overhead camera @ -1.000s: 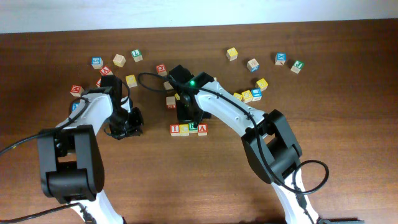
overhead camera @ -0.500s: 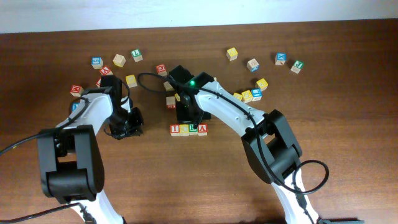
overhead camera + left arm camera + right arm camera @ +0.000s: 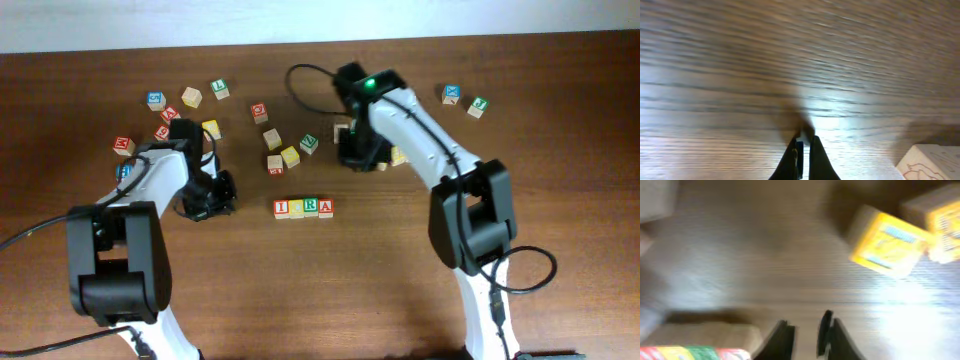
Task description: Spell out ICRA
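ICRA (image 3: pixel 303 208) lies as a straight row of four touching cubes near the middle of the table (image 3: pixel 400 290), in front of both arms. From left to right the row shows a red I (image 3: pixel 282 208), a yellow cube (image 3: pixel 296 208) whose letter is too small to read, a green R (image 3: pixel 310 207) and a red A (image 3: pixel 325 207). Neither gripper touches the row.

The right arm (image 3: pixel 420 130) reaches in over the far half of the table. The left arm (image 3: pixel 150 175) bends in from the left side.

The right gripper (image 3: pixel 355 158) hangs behind and to the right of the row, well apart from it. In the right wrist view, its fingers (image 3: pixel 782 337) stand a narrow way apart with nothing between them, and a loose yellow block (image 3: pixel 887 242) lies on the wood beyond them.

The left gripper (image 3: pixel 208 203) sits low over bare wood to the left of the row. In the left wrist view, its fingers (image 3: pixel 815 155) are pressed together and hold nothing, and a pale block corner (image 3: pixel 935 162) shows at the lower right.

Spare cubes lie scattered across the far side. One group is behind the row (image 3: pixel 290 157), another is at the far left (image 3: pixel 170 115), and a blue and green pair is at the far right (image 3: pixel 465 100).
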### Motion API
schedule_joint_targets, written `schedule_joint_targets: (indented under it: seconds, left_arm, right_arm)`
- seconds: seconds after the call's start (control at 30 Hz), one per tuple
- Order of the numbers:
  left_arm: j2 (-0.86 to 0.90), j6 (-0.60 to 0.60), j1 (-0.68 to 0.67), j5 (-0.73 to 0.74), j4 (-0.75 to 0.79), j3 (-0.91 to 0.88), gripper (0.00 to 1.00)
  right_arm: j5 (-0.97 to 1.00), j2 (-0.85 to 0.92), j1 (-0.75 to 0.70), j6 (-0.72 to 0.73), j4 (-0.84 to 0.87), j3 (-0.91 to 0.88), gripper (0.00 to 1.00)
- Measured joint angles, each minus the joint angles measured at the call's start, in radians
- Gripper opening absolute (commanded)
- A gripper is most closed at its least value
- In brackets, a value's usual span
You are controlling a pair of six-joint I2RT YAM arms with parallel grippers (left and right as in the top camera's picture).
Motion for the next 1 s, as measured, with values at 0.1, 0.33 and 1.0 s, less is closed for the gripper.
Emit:
schedule_joint_targets:
  seconds: [0.1, 0.33, 1.0]
  left_arm:
    - [0.0, 0.0, -0.067, 0.0, 0.014, 0.0, 0.0]
    - [0.0, -0.008, -0.143, 0.0, 0.028, 0.0, 0.0]
    - [0.003, -0.011, -0.206, 0.037, 0.05, 0.0, 0.0]
  right_arm:
    - [-0.006, 0.0, -0.023, -0.032, -0.064, -0.044, 0.09]
    - [-0.121, 0.003, 0.055, -0.013, 0.1, -0.223, 0.08]
    - [-0.209, 0.002, 0.09, 0.004, 0.142, -0.227, 0.04]
